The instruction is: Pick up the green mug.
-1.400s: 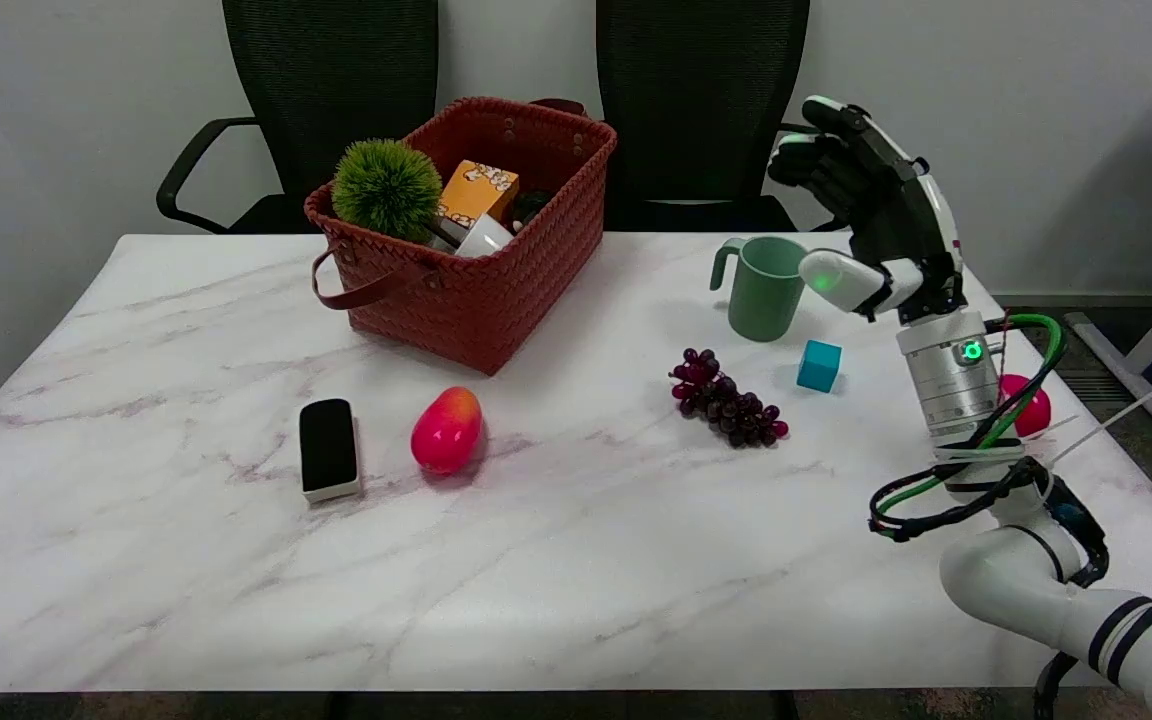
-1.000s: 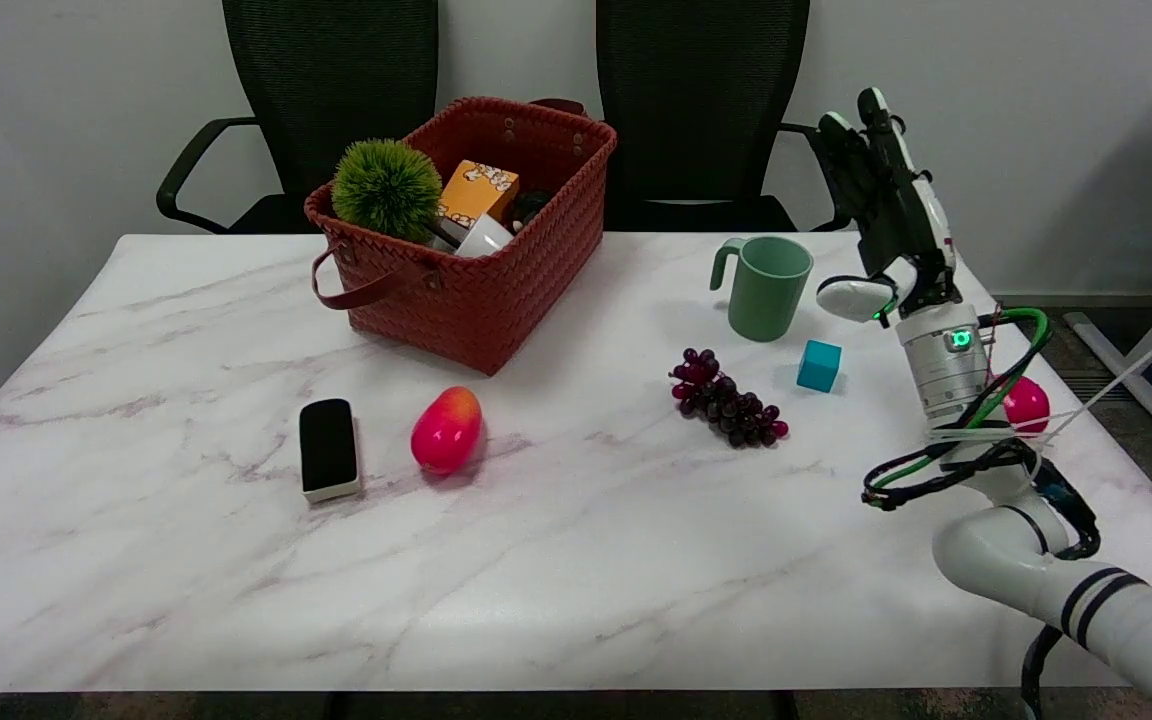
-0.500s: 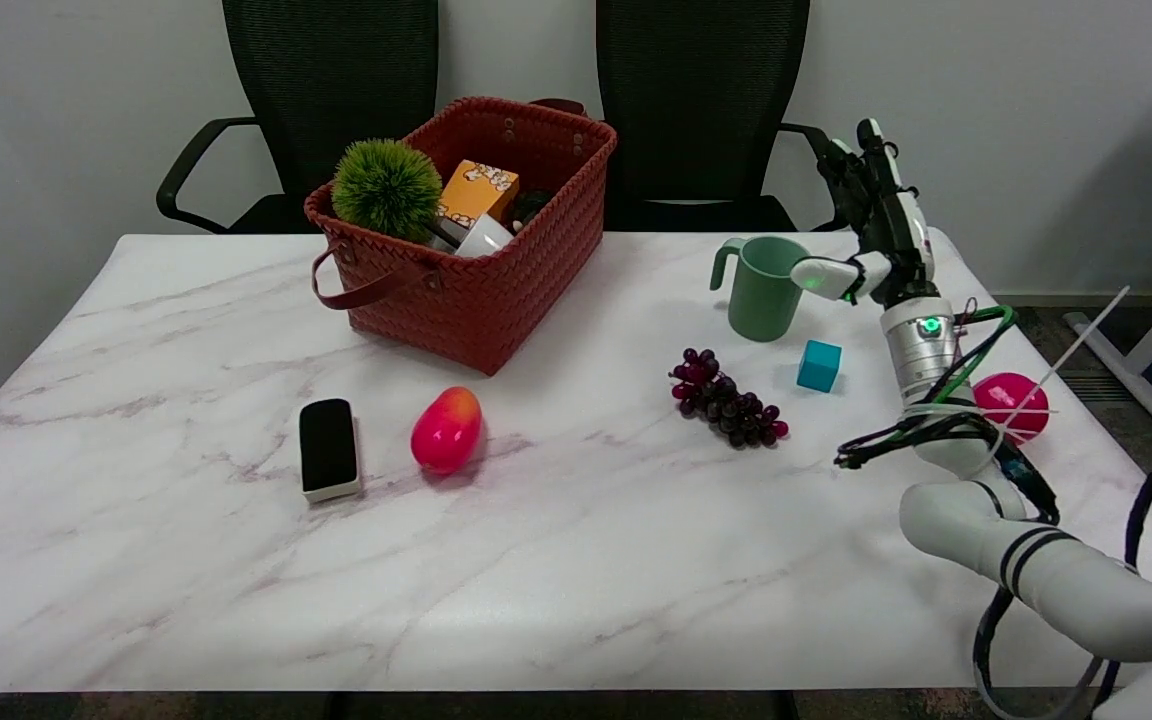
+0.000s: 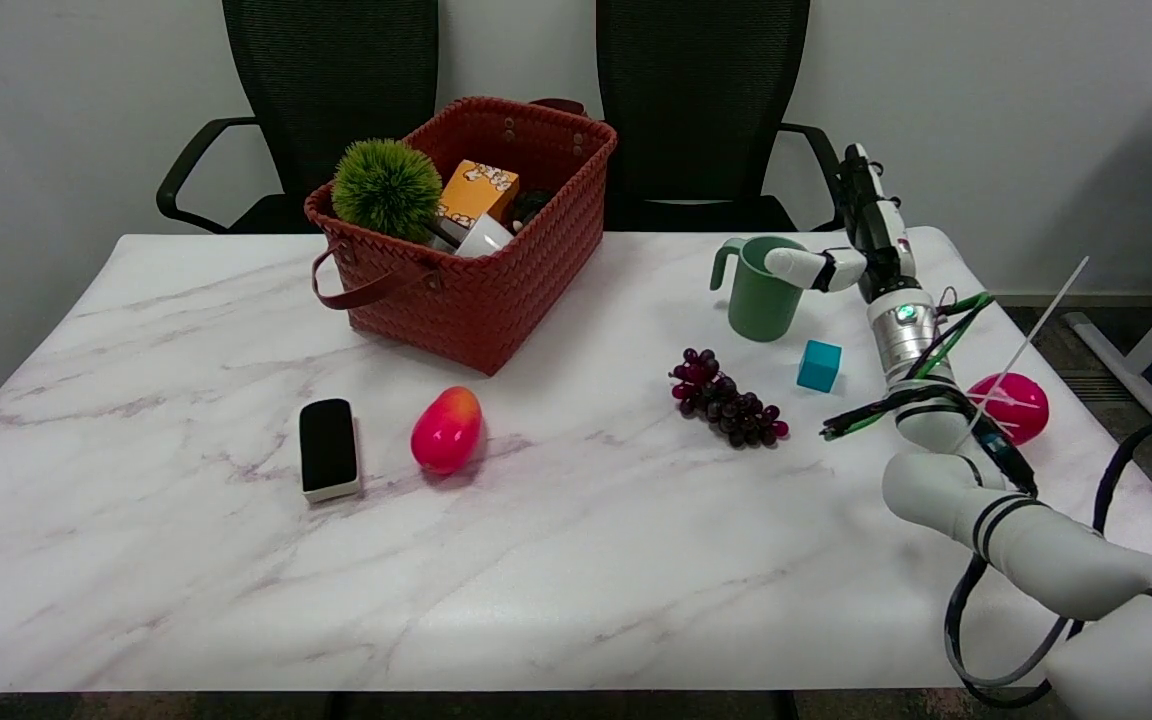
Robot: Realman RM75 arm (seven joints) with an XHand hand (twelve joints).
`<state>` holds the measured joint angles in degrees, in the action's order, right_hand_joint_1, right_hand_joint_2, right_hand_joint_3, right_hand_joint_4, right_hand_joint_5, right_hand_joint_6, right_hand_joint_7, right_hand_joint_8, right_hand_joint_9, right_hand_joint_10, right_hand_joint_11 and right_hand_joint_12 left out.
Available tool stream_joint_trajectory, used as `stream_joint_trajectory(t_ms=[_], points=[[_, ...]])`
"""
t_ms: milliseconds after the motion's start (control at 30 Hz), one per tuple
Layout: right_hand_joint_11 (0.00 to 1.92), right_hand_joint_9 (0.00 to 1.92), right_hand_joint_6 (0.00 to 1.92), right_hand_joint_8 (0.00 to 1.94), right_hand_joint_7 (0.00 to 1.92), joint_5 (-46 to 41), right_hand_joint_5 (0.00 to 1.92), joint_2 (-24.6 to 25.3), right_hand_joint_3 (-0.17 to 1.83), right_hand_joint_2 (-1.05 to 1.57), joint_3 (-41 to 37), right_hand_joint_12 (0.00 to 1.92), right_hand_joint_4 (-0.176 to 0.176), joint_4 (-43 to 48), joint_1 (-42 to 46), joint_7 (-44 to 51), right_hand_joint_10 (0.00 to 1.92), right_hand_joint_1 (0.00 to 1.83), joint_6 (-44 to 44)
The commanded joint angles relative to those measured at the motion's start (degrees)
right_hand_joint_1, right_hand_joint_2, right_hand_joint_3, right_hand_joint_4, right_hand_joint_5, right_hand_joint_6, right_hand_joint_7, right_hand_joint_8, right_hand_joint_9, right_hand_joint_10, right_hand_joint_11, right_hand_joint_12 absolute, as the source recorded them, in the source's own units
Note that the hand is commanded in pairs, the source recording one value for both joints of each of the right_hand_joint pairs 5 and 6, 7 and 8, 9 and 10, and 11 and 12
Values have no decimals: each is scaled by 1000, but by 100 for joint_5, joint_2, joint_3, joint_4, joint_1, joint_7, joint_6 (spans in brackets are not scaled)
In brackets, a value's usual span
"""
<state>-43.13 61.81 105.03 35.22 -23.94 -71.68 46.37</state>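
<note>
Black-and-white right hand (image 4: 861,240) raised edge-on at the end of the white right arm (image 4: 1026,550), fingers (image 4: 854,175) pointing forward and together, white thumb (image 4: 796,265) stuck out sideways to the left. Nothing held. Silver wrist (image 4: 904,335) about level behind, green light lit.

We note a red woven basket (image 4: 496,300) at table (image 4: 186,560) rear w/ green spiky ball (image 4: 386,188), orange box (image 4: 477,192). In front: black eraser (image 4: 327,447), mango (image 4: 446,429), grapes (image 4: 728,398), teal cube (image 4: 819,365), pink ball (image 4: 1013,405) far right.
</note>
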Motion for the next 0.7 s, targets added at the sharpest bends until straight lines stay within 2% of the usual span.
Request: stream_joint_trajectory(t_ms=[33,333,700], points=[[0,67,0,5,5,-416,0,57,679,-385,5,0,0,-733,-417,508,67,1044,-536],[0,34,0,0,0,-416,0,72,663,-382,51,0,0,-784,-400,555,34,1042,-713],[0,0,0,0,0,-360,0,120,553,-362,109,0,0,-753,-417,636,0,1070,-1106]])
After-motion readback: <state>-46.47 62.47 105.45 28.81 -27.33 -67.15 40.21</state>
